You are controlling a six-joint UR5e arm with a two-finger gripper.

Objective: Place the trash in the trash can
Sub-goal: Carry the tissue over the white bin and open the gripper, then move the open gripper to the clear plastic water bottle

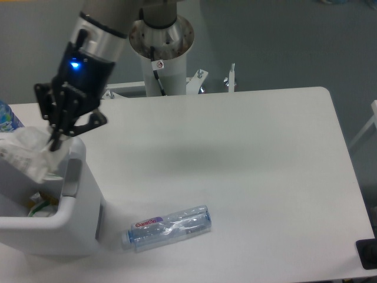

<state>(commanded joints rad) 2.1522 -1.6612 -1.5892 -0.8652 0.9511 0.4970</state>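
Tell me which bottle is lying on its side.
The clear bottle with the red-and-purple label, lying on the table; the blue one behind the bin is barely visible.

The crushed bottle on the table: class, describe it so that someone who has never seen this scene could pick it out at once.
Start at the white trash can at the table's left edge. Just right of its base, near the front edge, the crushed clear bottle lies on its side. Its red-and-purple label sets it apart from the white wad in the gripper above the bin.
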